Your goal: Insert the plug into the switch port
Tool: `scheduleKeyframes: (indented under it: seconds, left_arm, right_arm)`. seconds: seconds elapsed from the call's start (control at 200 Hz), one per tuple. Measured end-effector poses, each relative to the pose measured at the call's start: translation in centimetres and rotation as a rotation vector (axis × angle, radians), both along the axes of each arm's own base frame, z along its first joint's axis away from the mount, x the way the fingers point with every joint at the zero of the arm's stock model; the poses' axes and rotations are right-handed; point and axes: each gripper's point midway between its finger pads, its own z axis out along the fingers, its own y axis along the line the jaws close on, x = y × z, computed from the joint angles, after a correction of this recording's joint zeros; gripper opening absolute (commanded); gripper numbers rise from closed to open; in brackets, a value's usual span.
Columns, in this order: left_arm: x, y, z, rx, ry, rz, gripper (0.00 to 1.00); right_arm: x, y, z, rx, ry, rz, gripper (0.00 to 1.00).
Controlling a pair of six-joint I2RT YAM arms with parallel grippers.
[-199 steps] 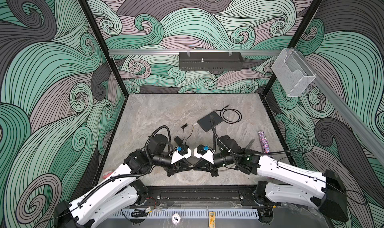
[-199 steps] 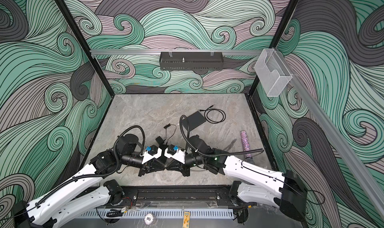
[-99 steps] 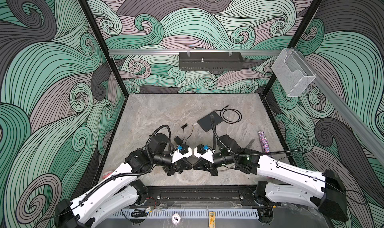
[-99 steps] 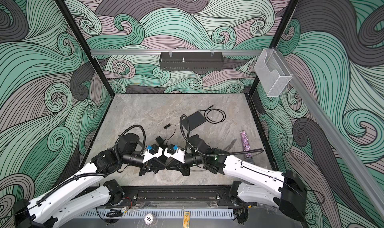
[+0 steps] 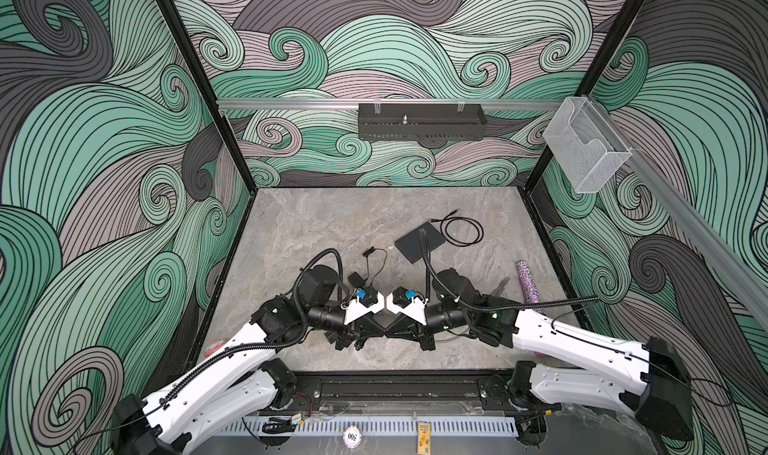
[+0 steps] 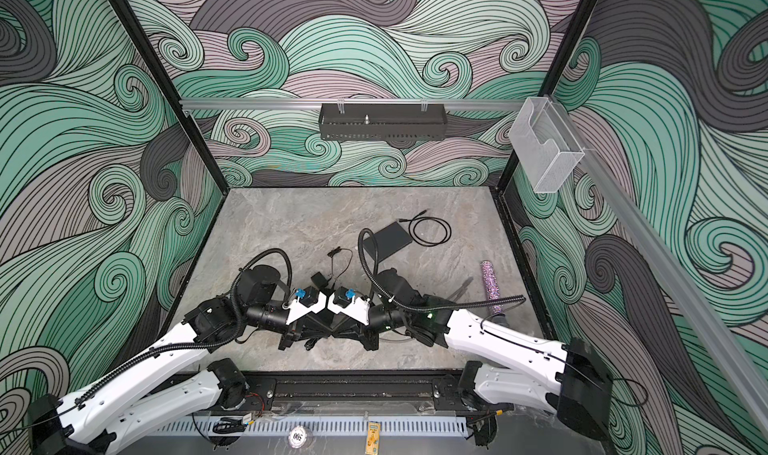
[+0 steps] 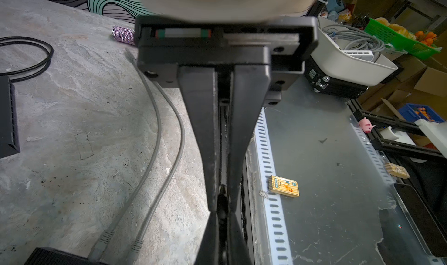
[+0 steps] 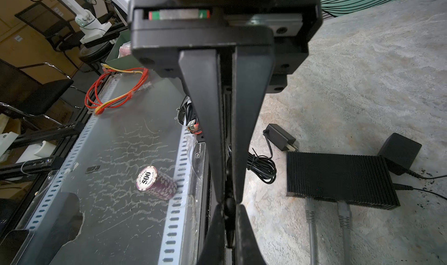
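read: "500" | on: end face of the purple poker-chip stack (image 8: 156, 182) | rim lettering: "LAS VEGAS", "POKER CLUB" (tiny, only just legible) | both top views: same "500" upside down on the poker-chip stack (image 5: 351, 435) (image 6: 297, 436) | small yellow box (image 7: 284, 186): print too small to read

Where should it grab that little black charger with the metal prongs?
Probably across the two long flat sides of the charger, coming from above: it lies flat on the table, and the prongs and cord leave its ends, so those sides are free.
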Motion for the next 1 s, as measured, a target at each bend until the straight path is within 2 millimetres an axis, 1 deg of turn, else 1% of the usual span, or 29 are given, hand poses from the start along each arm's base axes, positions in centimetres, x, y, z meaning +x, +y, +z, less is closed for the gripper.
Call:
scheduleKeyframes:
  seconds: [0.075,0.13,0.185,0.25,0.34,0.38,0.415,0.44,0.46,0.48,0.485,0.505,0.515,0.585,0.59,0.64,0.711,0.756,0.766,0.781,0.861,0.921,1.001]
  left_arm:
    - [0.1,0.0,0.1,0.005,0.001,0.005,0.00]
    - [0.3,0.0,0.1,0.007,-0.004,0.010,0.00]
    - [0.5,0.0,0.2,0.010,-0.013,0.019,0.00]
    - [0.7,0.1,0.0,0.022,-0.020,0.036,0.00]
    - [1.1,0.5,-0.1,0.041,-0.038,0.072,0.00]
    - [1.3,0.8,0.0,0.046,-0.052,0.092,0.00]
    - [1.5,0.9,0.1,0.047,-0.066,0.111,0.00]
    - [1.7,1.1,0.3,0.047,-0.075,0.124,0.00]
    - [1.8,1.2,0.3,0.047,-0.081,0.137,0.00]
    - [2.0,1.3,0.4,0.048,-0.089,0.149,0.00]
    - [2.0,1.3,0.4,0.049,-0.090,0.152,0.00]
    - [2.2,1.4,0.6,0.049,-0.097,0.168,0.00]
    - [2.3,1.5,0.6,0.051,-0.099,0.175,0.00]
    - [2.9,2.1,0.7,0.063,-0.110,0.237,0.00]
    - [3.0,2.1,0.7,0.064,-0.110,0.241,0.00]
    - [3.6,2.5,0.9,0.076,-0.114,0.294,0.00]
    - [4.4,3.2,1.3,0.079,-0.120,0.371,0.00]
    - [4.8,3.6,1.6,0.075,-0.123,0.419,0.00]
    - [4.9,3.7,1.6,0.074,-0.124,0.426,0.00]
    - [5.0,3.8,1.8,0.071,-0.126,0.439,0.00]
    - [5.3,4.5,2.5,0.050,-0.141,0.494,0.00]
    - [5.5,4.9,2.9,0.041,-0.153,0.526,0.00]
    - [5.8,5.5,3.5,0.027,-0.171,0.562,0.00]
  right_arm:
    - [0.2,0.0,0.0,-0.001,-0.005,-0.009,0.00]
    - [0.3,-0.1,0.1,0.001,-0.011,-0.016,0.17]
    - [0.6,-0.1,0.2,0.000,-0.015,-0.036,0.27]
    - [1.1,-0.3,0.5,0.001,-0.031,-0.071,0.42]
    - [2.8,-1.0,1.1,0.003,-0.053,-0.165,0.44]
    - [3.8,-1.4,1.3,0.001,-0.052,-0.216,0.49]
    - [5.3,-2.1,1.5,-0.004,-0.038,-0.284,0.59]
    - [6.4,-2.6,1.5,-0.010,-0.029,-0.334,0.70]
    - [7.9,-3.2,1.4,-0.019,-0.011,-0.402,0.77]
    - [8.9,-3.7,1.5,-0.025,-0.007,-0.447,0.82]
    - [9.5,-3.9,1.4,-0.031,0.001,-0.476,0.83]
    - [10.7,-4.5,1.3,-0.043,0.012,-0.531,0.96]
    - [11.4,-4.8,1.3,-0.049,0.016,-0.562,0.99]
    - [16.0,-6.7,0.6,-0.116,0.042,-0.772,1.00]
    - [16.5,-6.9,0.4,-0.128,0.045,-0.798,1.00]
    - [19.5,-7.8,-0.4,-0.203,0.062,-0.943,0.99]
    - [23.1,-8.1,-1.6,-0.313,0.079,-1.102,1.00]
    - [25.5,-7.8,-2.3,-0.377,0.076,-1.185,1.00]
    - [26.1,-7.8,-2.7,-0.399,0.079,-1.205,0.99]
    - [26.8,-7.6,-2.7,-0.413,0.075,-1.227,1.00]
    - [31.0,-6.5,-4.1,-0.498,0.056,-1.335,1.00]
    - [33.5,-5.8,-5.0,-0.545,0.032,-1.397,1.00]
    - [36.8,-4.9,-6.9,-0.616,0.020,-1.469,1.00]
